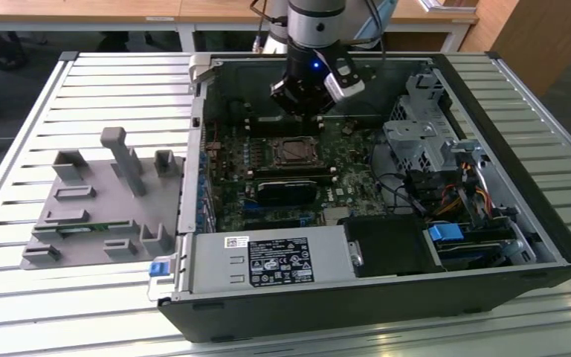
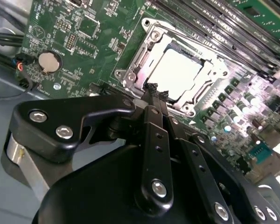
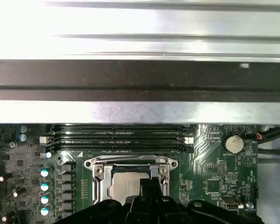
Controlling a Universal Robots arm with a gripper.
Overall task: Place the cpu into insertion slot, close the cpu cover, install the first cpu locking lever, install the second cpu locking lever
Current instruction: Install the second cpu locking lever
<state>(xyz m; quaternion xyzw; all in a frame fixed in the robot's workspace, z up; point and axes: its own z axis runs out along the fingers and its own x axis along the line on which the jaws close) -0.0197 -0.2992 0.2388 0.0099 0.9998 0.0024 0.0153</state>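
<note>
The cpu [image 2: 173,73] already lies in the insertion slot [image 1: 293,151], its pale silver top showing flat and square in both wrist views. The cpu cover [image 2: 151,43] appears to be down around it: in the second wrist view its silver frame lies level on all visible sides, with the chip showing through the window. So the first step looks done and the second seems done as well, though I cannot tell whether the frame is fully seated.

Whether either locking lever is latched cannot be made out, so I would count both lever steps as open.

The gripper [image 2: 154,93] hangs just above the far side of the socket, its jaws closed together with nothing between them; their dark tips point at the frame's edge, and whether they touch it is unclear.

The green motherboard [image 2: 84,42] lies in the open computer case [image 1: 523,245], which rests toward the exterior view's right side of the slatted tabletop [image 1: 87,89]. A grey fixture tray [image 1: 97,201] sits right beside the case, near the tabletop's opposite edge.
</note>
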